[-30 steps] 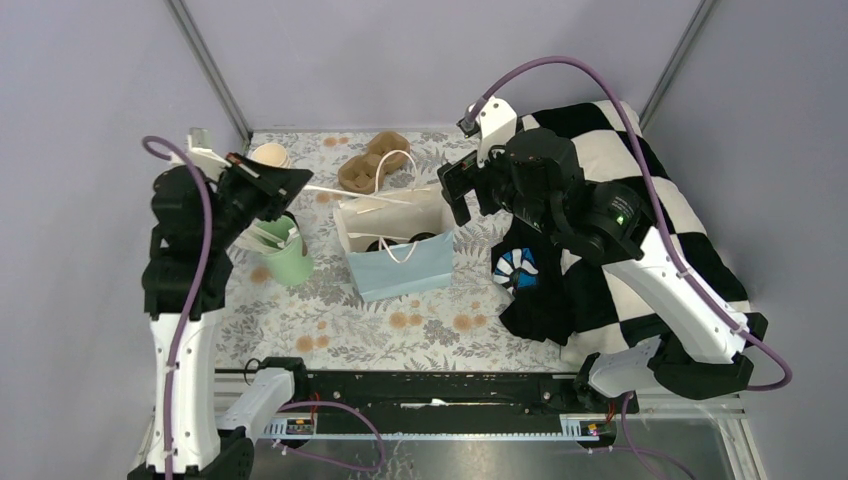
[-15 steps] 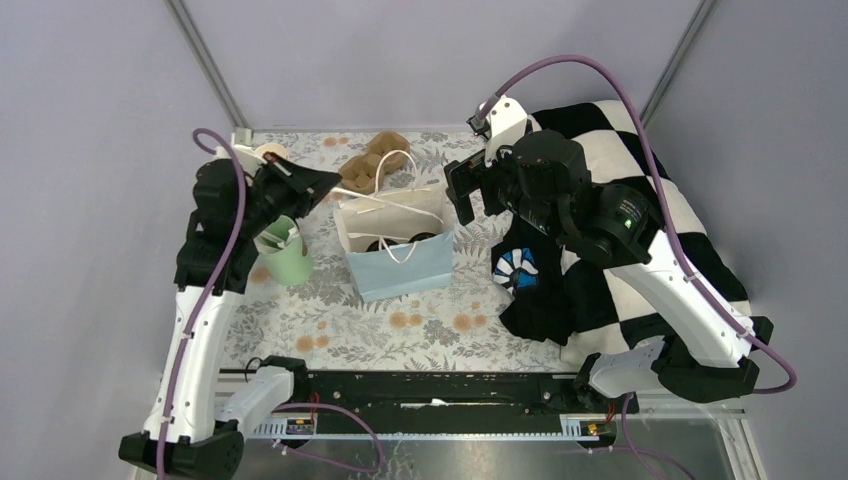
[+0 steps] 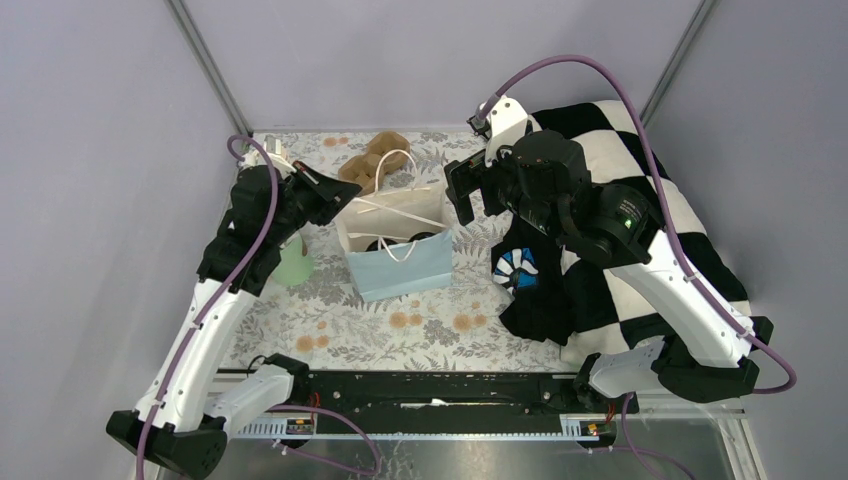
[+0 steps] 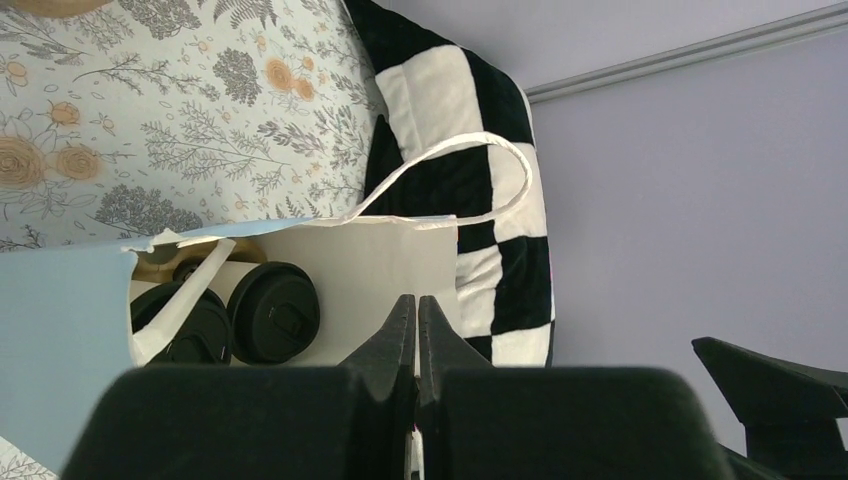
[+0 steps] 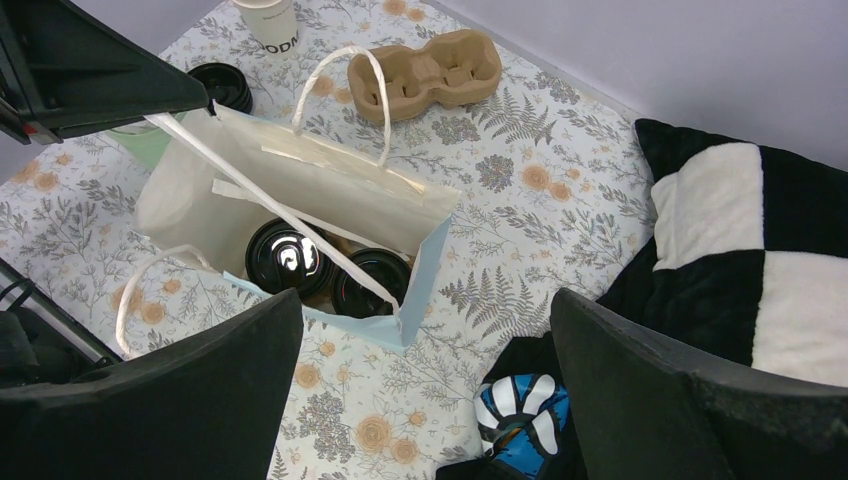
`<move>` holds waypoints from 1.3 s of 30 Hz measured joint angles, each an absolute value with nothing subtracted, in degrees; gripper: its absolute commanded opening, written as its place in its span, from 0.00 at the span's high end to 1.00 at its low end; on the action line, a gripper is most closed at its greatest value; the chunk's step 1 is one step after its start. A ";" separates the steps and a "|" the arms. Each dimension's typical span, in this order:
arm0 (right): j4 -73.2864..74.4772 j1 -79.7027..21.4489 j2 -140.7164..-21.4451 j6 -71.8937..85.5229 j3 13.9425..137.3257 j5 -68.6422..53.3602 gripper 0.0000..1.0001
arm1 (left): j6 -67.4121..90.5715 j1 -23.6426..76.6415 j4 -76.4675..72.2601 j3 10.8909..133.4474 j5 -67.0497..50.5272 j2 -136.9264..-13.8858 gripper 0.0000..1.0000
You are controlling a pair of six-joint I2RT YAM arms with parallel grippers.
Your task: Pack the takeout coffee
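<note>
The blue paper bag [image 3: 405,268] stands open mid-table. Two takeout coffee cups with black lids [image 5: 283,257] [image 5: 373,283] stand side by side inside it; they also show in the left wrist view [image 4: 275,312] [image 4: 185,325]. My left gripper [image 3: 338,195] is at the bag's left rim, shut on one white straw that reaches across the bag's mouth. In its own view the fingers [image 4: 416,300] are pressed together with a white strip between them. My right gripper [image 3: 458,190] hovers open and empty above the bag's right side [image 5: 425,300].
A brown cardboard cup carrier [image 5: 425,70] lies behind the bag. A white cup [image 5: 268,20] and a loose black lid [image 5: 222,85] are at the far left, a mint-green cup [image 3: 293,262] under my left arm. A checkered blanket [image 3: 620,200] and blue striped thing [image 3: 517,268] lie right.
My left arm has swung right from above the mint-green cup to the bag's left rim, carrying the white straw with it. The right arm has barely moved.
</note>
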State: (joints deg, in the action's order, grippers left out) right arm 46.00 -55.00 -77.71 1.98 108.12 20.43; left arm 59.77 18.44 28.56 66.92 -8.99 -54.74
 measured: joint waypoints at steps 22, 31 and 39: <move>46.04 -55.00 -77.76 2.00 108.14 20.49 0.00 | 55.61 18.37 32.49 70.65 -5.98 -54.08 1.00; 46.04 -55.00 -77.76 2.00 108.14 20.53 0.00 | 53.63 18.39 37.74 71.46 -5.78 -59.18 0.29; 47.18 -55.00 -78.08 1.69 109.58 22.55 0.00 | 43.53 18.37 49.65 88.66 4.93 -60.62 0.04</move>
State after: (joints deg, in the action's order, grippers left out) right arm 47.18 -55.00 -78.08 1.69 109.58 22.55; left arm 43.53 18.37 49.65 88.66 4.93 -60.62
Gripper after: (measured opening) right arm 0.994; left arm 0.860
